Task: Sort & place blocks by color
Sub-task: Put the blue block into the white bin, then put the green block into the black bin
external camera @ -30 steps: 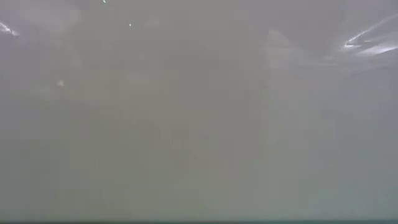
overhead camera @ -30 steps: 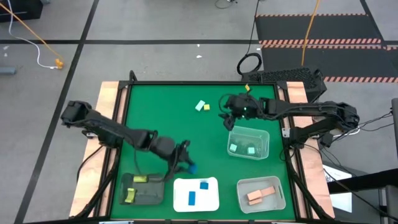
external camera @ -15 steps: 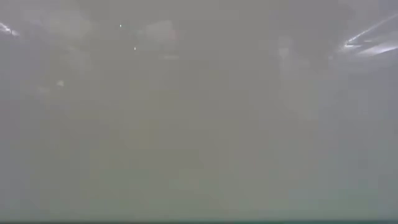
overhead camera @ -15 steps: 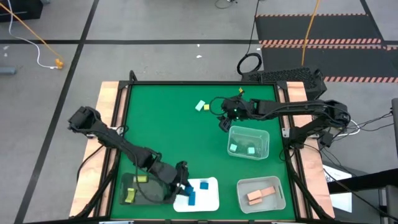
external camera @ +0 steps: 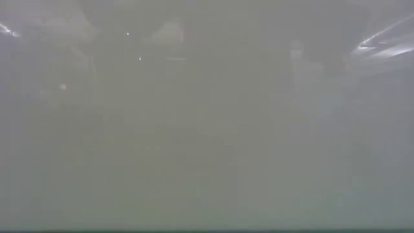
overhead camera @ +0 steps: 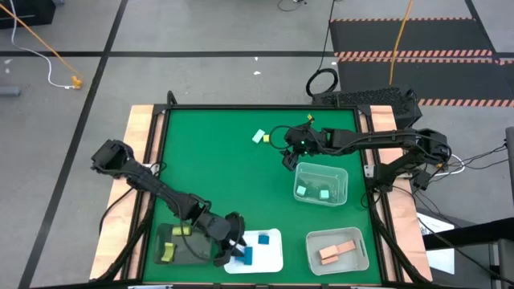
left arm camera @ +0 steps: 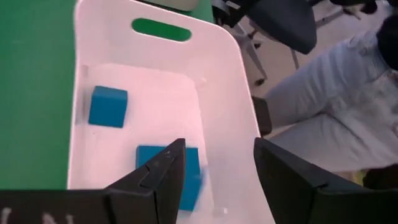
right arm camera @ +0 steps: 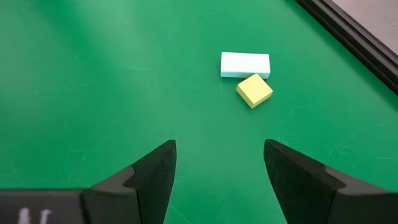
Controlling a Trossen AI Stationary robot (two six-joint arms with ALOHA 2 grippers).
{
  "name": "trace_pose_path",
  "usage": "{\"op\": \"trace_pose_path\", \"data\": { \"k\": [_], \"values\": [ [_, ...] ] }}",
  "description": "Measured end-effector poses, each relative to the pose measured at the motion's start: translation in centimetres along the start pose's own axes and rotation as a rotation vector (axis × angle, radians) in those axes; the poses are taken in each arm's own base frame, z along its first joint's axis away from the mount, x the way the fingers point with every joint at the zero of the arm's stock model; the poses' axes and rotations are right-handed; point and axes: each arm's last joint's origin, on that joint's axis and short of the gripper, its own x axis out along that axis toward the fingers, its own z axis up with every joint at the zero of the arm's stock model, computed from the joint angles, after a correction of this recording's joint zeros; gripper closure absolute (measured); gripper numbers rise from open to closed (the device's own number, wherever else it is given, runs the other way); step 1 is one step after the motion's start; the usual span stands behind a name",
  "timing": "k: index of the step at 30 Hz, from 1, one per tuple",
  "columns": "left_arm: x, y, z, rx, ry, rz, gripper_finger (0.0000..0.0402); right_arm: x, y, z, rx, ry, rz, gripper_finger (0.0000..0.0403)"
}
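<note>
My left gripper (overhead camera: 234,243) (left arm camera: 219,149) hangs open over the left part of the white tray (overhead camera: 273,255). Three blue blocks lie in the tray: a cube (left arm camera: 107,106) and two more, partly behind one finger. My right gripper (overhead camera: 284,149) (right arm camera: 219,146) is open above the green mat. It faces a mint bar (right arm camera: 245,65) and a yellow-green cube (right arm camera: 254,91), which lie side by side, touching, a short way ahead (overhead camera: 259,137). The low view shows only grey haze.
A dark tray (overhead camera: 193,253) at the near left holds yellow-green blocks. A clear tray (overhead camera: 321,172) near the right gripper holds mint blocks; another (overhead camera: 337,237) at the near right holds tan-pink blocks. A person's legs (left arm camera: 336,93) and a chair show beyond the near edge.
My left gripper has travelled toward the near edge with a blue block and now stands over the white tray's left part. My right gripper has come down a little.
</note>
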Motion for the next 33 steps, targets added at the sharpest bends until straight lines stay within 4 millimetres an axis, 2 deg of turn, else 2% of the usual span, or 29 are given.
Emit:
{"op": "trace_pose_path", "data": {
  "k": [6, 9, 12, 16, 20, 25, 29, 33],
  "values": [
    [-0.1, 0.5, 0.6, -0.015, -0.026, 0.001, 0.0228, 0.0, 0.0, 0.1, 0.001, -0.005, 0.002, 0.0167],
    [-0.3, 0.6, 1.8, 0.033, -0.118, -0.026, 0.023, 0.0, 0.0, 0.3, 0.012, -0.026, 0.01, 0.0167],
    [-1.1, 1.4, 3.3, 0.056, -0.205, -0.003, 0.0228, 0.1, -0.4, 0.8, 0.129, -0.05, 0.076, 0.0167],
    [-3.2, 3.8, 5.3, 0.04, -0.263, 0.103, 0.0228, 0.2, -1.7, 1.5, 0.257, -0.076, 0.129, 0.0167],
    [-5.6, 6.7, 7.1, -0.002, -0.301, 0.217, 0.0227, 0.2, -2.6, 1.9, 0.24, -0.095, 0.158, 0.0167],
    [-7.9, 10.3, 8.6, -0.093, -0.359, 0.331, 0.0227, 0.3, -2.7, 2.0, 0.225, -0.097, 0.177, 0.0167],
    [-8.8, 12.3, 9.2, -0.143, -0.38, 0.383, 0.0227, 1.4, -2.8, 1.9, 0.314, -0.086, 0.173, 0.0167],
    [-9.5, 13.6, 9.6, -0.198, -0.401, 0.409, 0.0227, 3.5, -3.2, 1.5, 0.407, -0.054, 0.155, 0.0167]
  ]
}}
